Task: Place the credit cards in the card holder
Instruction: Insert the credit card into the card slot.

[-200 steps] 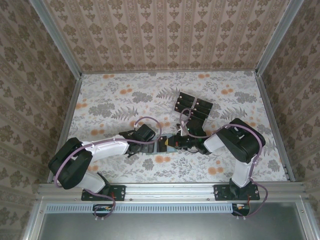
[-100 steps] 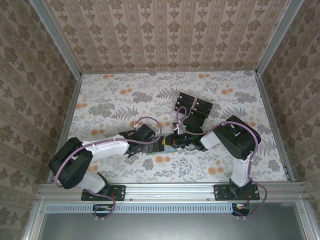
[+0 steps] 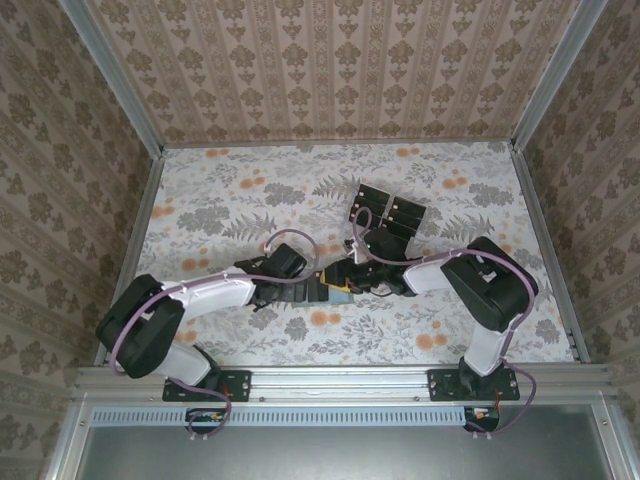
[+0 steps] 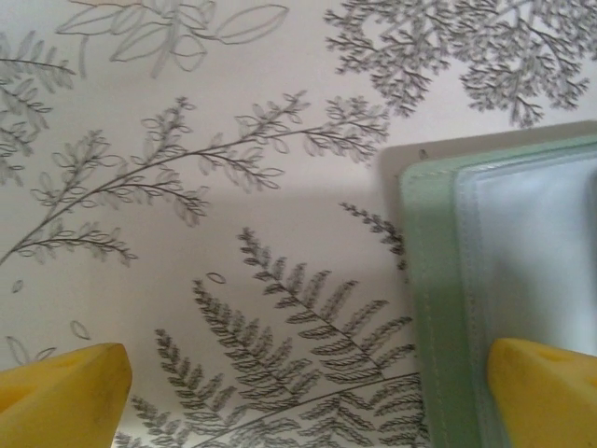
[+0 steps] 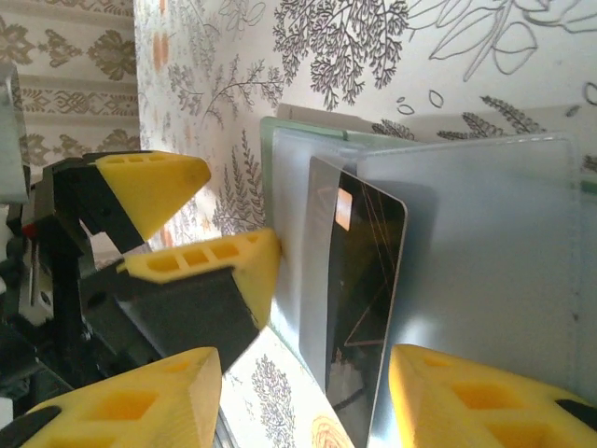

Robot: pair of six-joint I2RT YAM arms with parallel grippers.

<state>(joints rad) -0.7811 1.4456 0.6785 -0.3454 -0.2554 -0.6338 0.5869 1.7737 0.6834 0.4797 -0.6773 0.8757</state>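
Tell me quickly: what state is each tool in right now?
Left tool: open, empty, astride the edge of the card holder.
Right tool: open, fingers apart either side of a credit card lying on the holder, not gripped.

The table (image 3: 230,200) has a pale cover with grey ferns and leaves and small orange flowers on it. A shiny metal bar (image 3: 330,377) runs along the near side. The card holder (image 4: 431,280) lies flat on the cover near the middle of the table. It is soft green with a sewn edge and a see-through pocket. Some black credit cards (image 3: 388,213) lie in a bunch farther back, a bit to the right
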